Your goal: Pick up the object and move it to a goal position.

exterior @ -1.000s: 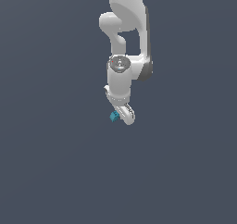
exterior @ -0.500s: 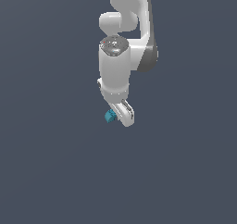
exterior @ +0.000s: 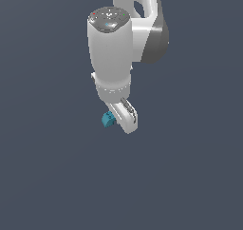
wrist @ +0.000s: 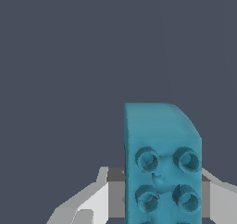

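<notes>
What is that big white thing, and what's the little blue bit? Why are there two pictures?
The white thing is a robot arm in a computer simulation. At its end is a grasping tool with two fingers. One picture comes from a camera looking at the arm from outside. The other comes from a camera on the arm's wrist, so everything looks huge there. The blue bit is a small teal block with round holes on one face. The tool is pinching it. Only plain dark grey shows behind it; I can't see any table.

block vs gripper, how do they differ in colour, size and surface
The block is teal; the gripper is white. The block is far smaller than the gripper in the exterior view. The block's face has round sockets; the gripper looks smooth. The block sits between the gripper's fingers.
</notes>
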`<act>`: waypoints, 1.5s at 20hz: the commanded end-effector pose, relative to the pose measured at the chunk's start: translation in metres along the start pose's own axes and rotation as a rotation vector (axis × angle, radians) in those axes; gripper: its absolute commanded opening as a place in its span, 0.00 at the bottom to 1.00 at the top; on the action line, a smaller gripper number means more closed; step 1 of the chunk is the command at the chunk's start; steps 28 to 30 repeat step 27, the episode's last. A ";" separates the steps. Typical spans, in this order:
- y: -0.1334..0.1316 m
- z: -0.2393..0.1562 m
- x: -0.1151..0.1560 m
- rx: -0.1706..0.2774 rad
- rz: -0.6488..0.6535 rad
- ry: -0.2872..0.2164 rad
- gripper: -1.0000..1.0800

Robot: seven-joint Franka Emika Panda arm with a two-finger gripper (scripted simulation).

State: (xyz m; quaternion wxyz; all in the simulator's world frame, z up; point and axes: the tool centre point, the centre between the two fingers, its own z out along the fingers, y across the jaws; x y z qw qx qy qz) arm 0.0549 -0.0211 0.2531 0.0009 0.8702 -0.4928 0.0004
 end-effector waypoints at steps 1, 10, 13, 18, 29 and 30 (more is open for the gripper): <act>-0.007 -0.015 0.007 0.000 0.000 0.000 0.00; -0.029 -0.055 0.028 0.001 -0.001 -0.001 0.00; -0.034 -0.063 0.032 0.001 -0.001 -0.001 0.00; -0.040 -0.073 0.038 0.001 -0.001 -0.001 0.00; -0.043 -0.079 0.041 0.001 -0.001 -0.002 0.00; -0.043 -0.079 0.041 0.001 -0.001 -0.002 0.00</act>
